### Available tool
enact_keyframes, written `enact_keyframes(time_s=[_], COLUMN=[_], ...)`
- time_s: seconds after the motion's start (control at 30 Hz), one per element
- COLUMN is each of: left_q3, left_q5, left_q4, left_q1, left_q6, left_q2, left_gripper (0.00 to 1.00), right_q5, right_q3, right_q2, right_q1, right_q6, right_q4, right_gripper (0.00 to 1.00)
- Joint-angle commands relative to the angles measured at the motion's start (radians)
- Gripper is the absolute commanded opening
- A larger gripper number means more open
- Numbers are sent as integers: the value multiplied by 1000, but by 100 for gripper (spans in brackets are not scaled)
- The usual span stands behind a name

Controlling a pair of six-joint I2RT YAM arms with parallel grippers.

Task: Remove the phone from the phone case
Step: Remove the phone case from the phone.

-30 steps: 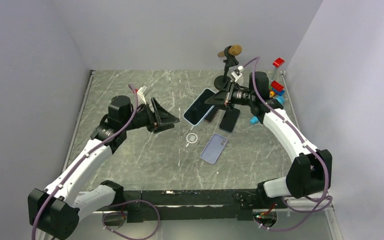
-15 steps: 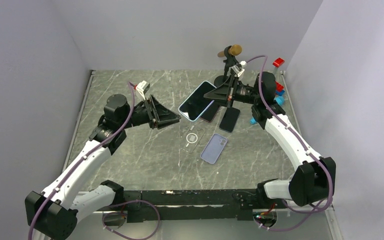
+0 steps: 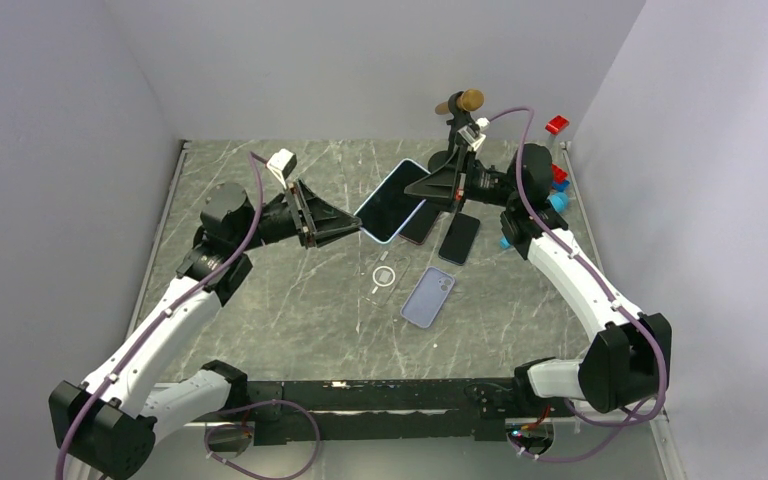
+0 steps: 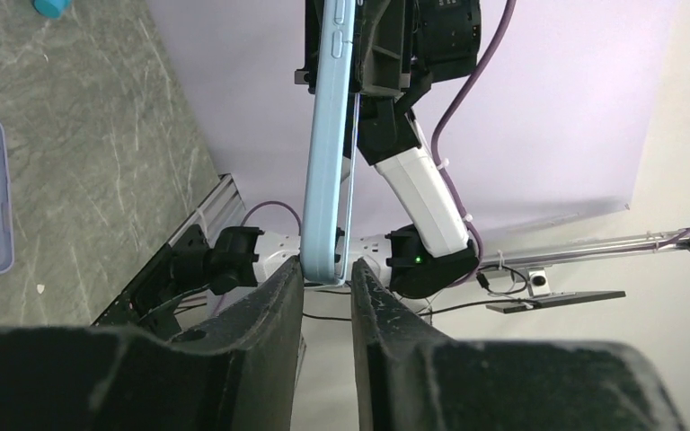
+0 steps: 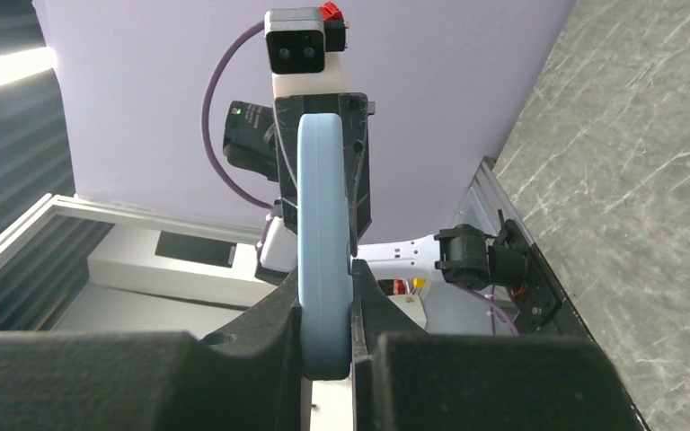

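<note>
A phone in a light blue case hangs tilted in the air above the back of the table. My right gripper is shut on its upper right end; in the right wrist view the case stands edge-on, squeezed between the pads of the right gripper. My left gripper is at the case's lower left corner. In the left wrist view the case stands edge-on and its bottom end sits between the tips of the left gripper, the fingers still closing on it.
On the table under the phone lie a clear case with a white ring, a lavender case and two dark phones. A small black stand with a tan knob and red and blue blocks are at the back right.
The right gripper lifted the cased phone. The left gripper rose and its fingertips began closing around the case's lower corner.
</note>
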Motion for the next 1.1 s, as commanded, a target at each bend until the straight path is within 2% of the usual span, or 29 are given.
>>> enact_keyframes(time_s=[0.0,0.07,0.27,0.3,0.47,0.6,0.7,1.07], left_q3=[61,53,-40,-64,-108,-99,-87,-106], left_q5=[24,27,22,16,-30,-61,-80,-150], left_q4=[89,126,413,448,625,832,978,946], left_q1=[-7,-7,-6,-6,-7,-8,-10,-14], left_q6=[-15,-34,-156,-170,-241,-350,-437,-452], left_q2=[5,12,31,34,55,111,165,193], left_gripper=[29,27,2,0,0,0,0,0], right_q5=[-28,-35,-90,-96,-78,-21,21,202], right_q3=[23,30,62,65,85,104,138,257], right_q2=[-23,-15,21,25,35,64,115,219], right_q1=[10,11,26,29,44,55,68,155], right_q6=[32,35,92,115,296,552,703,855], right_q4=[96,105,172,207,387,710,872,1076], right_gripper=[0,0,0,0,0,0,0,0])
